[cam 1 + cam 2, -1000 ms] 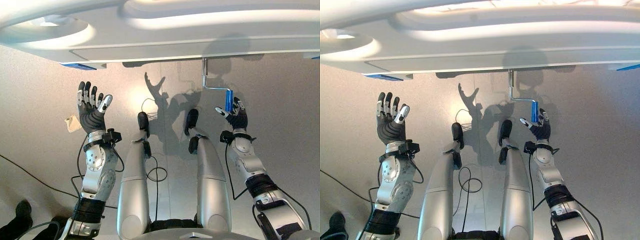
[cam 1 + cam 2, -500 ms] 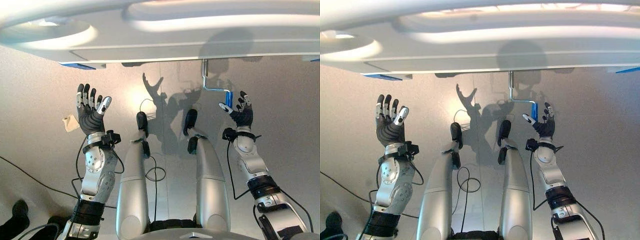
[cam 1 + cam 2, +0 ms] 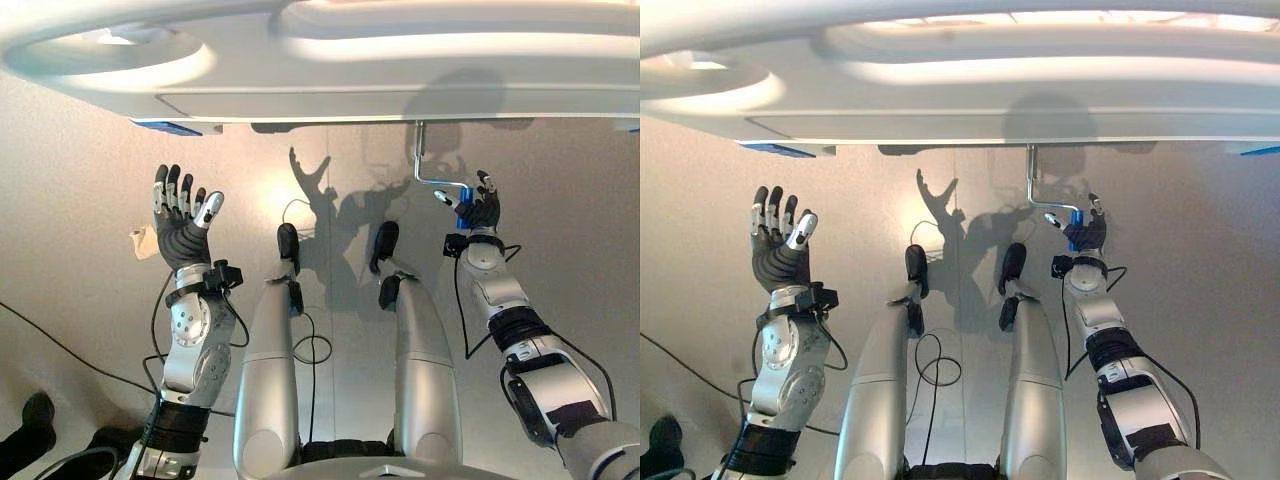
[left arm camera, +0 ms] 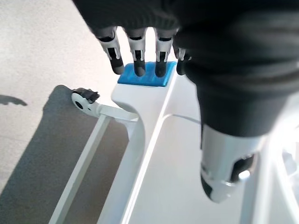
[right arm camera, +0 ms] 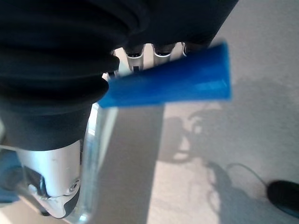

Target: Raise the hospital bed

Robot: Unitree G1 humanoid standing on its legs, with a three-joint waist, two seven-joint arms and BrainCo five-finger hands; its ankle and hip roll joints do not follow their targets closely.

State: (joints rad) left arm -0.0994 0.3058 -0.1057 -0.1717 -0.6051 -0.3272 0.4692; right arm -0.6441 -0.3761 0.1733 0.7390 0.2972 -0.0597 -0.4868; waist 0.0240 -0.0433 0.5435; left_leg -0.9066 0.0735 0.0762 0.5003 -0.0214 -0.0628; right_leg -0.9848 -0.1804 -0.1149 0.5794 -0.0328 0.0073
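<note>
Reaching farther forward than a second ago: right hand [image 3: 478, 208], fingers spread, blue-gripped silver crank handle [image 5: 168, 87] across its palm, not yet clasped, readied for winding. Left hand [image 3: 180, 222] raised, fingers straight, idle, holding nothing. Beyond, white hospital bed [image 3: 400, 60] in front, crank hanging from its underside.

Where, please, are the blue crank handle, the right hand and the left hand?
Blue crank handle [image 5: 177, 79], right wrist view, middle of the grip.
Right hand [image 3: 480, 212], left eye view, palm.
Left hand [image 3: 180, 238], left eye view, palm.
</note>
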